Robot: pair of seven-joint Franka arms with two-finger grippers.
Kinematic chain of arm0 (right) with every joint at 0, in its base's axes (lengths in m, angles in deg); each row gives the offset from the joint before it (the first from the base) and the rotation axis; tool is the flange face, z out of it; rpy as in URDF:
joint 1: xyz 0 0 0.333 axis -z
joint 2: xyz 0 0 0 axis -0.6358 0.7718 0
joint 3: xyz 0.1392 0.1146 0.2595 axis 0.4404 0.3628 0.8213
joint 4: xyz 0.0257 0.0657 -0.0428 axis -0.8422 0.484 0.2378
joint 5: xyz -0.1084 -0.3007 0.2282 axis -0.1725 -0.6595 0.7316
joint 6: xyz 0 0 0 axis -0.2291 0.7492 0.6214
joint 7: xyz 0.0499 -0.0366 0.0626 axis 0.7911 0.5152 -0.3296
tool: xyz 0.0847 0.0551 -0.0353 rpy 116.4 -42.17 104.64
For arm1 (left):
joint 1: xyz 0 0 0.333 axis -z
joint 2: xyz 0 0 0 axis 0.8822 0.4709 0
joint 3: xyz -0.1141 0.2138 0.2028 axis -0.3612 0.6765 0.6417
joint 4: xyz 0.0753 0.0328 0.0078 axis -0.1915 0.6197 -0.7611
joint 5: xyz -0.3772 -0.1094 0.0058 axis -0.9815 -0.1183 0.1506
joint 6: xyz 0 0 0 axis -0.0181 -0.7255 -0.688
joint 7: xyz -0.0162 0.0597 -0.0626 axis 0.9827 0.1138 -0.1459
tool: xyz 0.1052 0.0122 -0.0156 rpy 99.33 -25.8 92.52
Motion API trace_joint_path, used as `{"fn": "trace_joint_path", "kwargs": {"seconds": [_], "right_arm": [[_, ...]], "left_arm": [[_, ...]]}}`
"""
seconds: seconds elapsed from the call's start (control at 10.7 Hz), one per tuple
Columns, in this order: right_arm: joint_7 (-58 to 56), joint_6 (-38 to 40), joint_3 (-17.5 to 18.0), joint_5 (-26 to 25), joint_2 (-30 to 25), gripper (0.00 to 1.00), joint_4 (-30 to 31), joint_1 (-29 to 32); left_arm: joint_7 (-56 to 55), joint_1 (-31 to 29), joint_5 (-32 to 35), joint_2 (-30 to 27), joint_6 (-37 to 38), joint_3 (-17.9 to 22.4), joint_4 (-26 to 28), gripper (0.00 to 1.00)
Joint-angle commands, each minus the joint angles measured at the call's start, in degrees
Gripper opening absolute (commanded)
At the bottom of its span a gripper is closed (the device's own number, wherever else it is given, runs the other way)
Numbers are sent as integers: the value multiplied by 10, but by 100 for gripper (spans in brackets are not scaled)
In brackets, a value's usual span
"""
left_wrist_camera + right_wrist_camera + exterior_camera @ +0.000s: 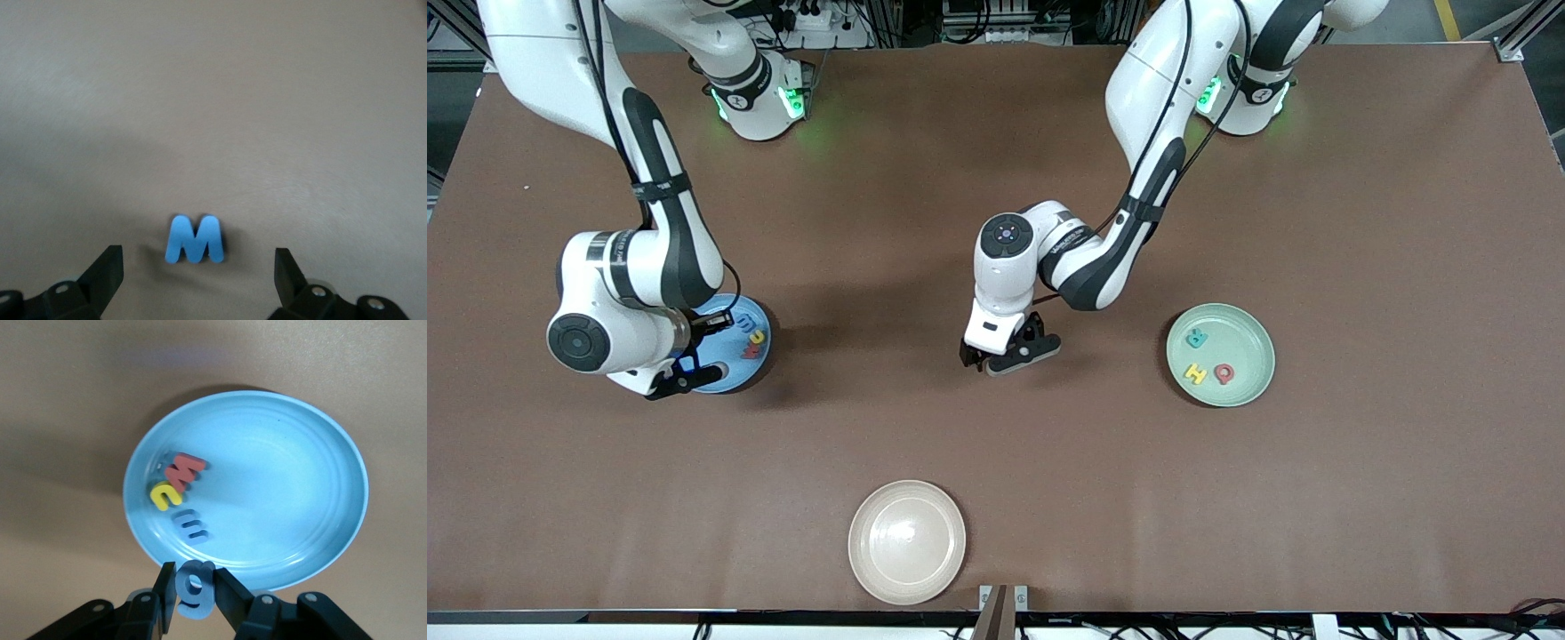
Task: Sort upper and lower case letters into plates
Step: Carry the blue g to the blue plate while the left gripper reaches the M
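**Two letters left: one in the air, one on the table**

Nearest the front camera we note the cream plate (907,542), bare and no part of the sort.

Farther back, mid-table, the left gripper (1009,354) hovers low with its fingers spread wide. In its wrist view a blue M (195,239) lies flat on the table (996,444) between the fingertips, untouched. Risk here: the letter is thin and flat, so we judge that fingers closing a little high would skate over it or push it aside. It sits about midway between the fingers, though one finger may nudge it first and turn it.

Toward the left arm's end, the green plate (1252,384) holds R (1197,338), H (1195,373) and Q (1224,374).

Toward the right arm's end, the right gripper (195,590) is clamped on a blue g (193,587) over the rim of the blue plate (320,493). Inside lie a red w (184,471), a yellow u (165,495) and a blue m (191,524), close together. Risk here: we judge that a release this near the rim could drop the g on the edge and let it slide out onto the table.
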Motion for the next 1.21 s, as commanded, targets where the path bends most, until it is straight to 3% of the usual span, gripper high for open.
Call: {"fn": "trace_joint_path", "kwargs": {"seconds": [0.0,0.09,0.28,0.65,0.93,1.12], "right_arm": [[-24,-10,3,2,2,45,5,12],[-23,-9,3,3,2,68,5,13],[-23,-4,4,3,-4,100,3,13],[-14,110,4,3,-84,100,-69,-18],[-10,125,5,3,-170,100,-91,-19],[-10,149,8,4,-195,100,-125,2]], "left_arm": [[-56,2,-41,-2,15,5,-7,100],[-55,-1,-44,0,15,5,-7,100],[-46,-2,-44,13,15,7,-7,100],[-6,-8,-49,13,39,5,-7,100],[22,-9,-50,23,39,7,-21,100],[38,-9,-50,25,38,7,-33,100]]}}
